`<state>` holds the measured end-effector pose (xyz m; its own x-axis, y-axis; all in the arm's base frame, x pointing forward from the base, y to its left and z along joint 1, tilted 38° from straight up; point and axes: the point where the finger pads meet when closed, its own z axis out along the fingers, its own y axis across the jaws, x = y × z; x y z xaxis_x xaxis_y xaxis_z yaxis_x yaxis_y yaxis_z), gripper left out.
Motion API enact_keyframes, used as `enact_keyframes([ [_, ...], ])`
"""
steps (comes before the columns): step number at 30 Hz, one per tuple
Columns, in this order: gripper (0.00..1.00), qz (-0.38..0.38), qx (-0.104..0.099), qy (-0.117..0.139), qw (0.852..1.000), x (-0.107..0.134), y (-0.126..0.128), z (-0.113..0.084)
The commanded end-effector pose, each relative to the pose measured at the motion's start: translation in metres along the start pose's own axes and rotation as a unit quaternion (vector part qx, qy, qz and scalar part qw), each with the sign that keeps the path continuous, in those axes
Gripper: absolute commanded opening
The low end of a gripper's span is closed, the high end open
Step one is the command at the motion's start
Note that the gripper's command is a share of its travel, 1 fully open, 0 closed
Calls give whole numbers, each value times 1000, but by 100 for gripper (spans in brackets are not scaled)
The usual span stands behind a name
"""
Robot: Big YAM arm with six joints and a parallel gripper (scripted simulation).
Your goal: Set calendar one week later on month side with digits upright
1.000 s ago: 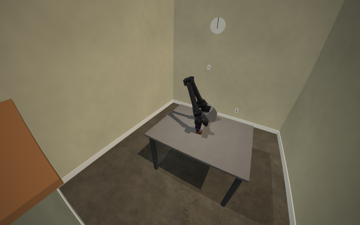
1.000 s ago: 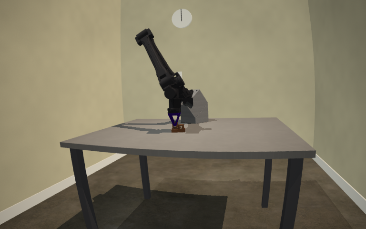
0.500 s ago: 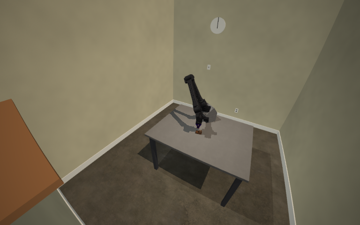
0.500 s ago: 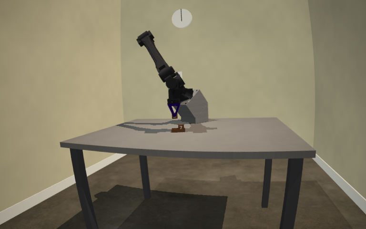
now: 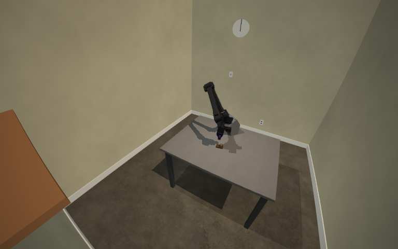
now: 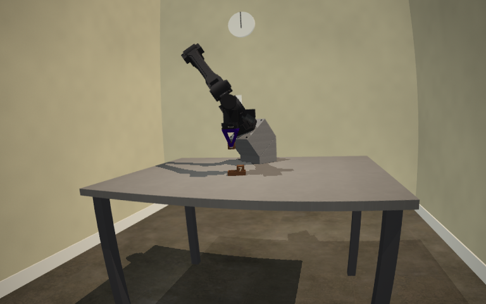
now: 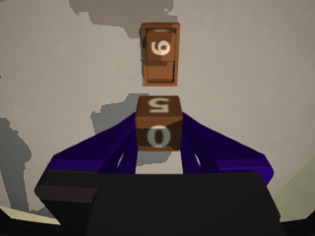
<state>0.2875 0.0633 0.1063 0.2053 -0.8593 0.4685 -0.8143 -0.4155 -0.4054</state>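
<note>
Claw [image 5: 219, 138] [image 6: 231, 145] [image 7: 158, 119] fingers, purple and slanting inward, pinch a brown cube [image 6: 231, 147] [image 7: 158, 123] by two opposite sides, closest to the wrist camera. That held cube is raised above the table, apart from the tray; the wrist view shows a pale 0 on its nearer face and a 5, upside down in that view, on the face beyond. Past it sits the small orange-brown tray [image 5: 217, 147] [image 6: 234, 173] [image 7: 177, 71], resting flat on the table. A second cube [image 5: 221, 144] [image 6: 240, 168] [image 7: 160, 47] stands in the tray's far half as the wrist camera sees it, and the tray's floor shows in the half nearer the claw. Its top carries a looped digit, 6 or 9, lying sideways in that view, while the exterior view shows an upright 7 on its front, at the tray's right in that picture. Around the tray spreads the grey table [image 5: 249, 164] [image 6: 322, 188] [image 7: 246, 98], crossed by shadows. Behind the tray, from the exterior camera, the black arm [image 5: 215, 102] [image 6: 205, 68] leans up to the left, its wrist pointing down, beside a grey angular base [image 5: 233, 127] [image 6: 266, 143]. Farthest back, a round white clock [image 5: 240, 28] [image 6: 241, 24] hangs on the greenish-beige wall [image 5: 279, 58] [image 6: 322, 71].
</note>
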Motion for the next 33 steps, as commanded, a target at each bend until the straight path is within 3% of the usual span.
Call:
enact_keyframes([
  [1, 26, 18, 18, -2, 1000, 3, -20, -9],
  [4, 26, 37, 19, -2, 999, 9, -22, -10],
  [9, 26, 135, 27, -6, 990, 21, -27, -10],
  [12, 26, 140, 27, -6, 990, 22, -27, -10],
  [13, 26, 170, 8, -4, 985, 23, -21, -4],
  [20, 26, 271, 25, -8, 962, 38, -28, -8],
  [27, 26, 363, 19, -9, 932, 50, -26, -5],
  [29, 26, 363, 19, -9, 932, 50, -26, -5],
  [33, 26, 426, 24, -11, 904, 59, -27, -6],
])
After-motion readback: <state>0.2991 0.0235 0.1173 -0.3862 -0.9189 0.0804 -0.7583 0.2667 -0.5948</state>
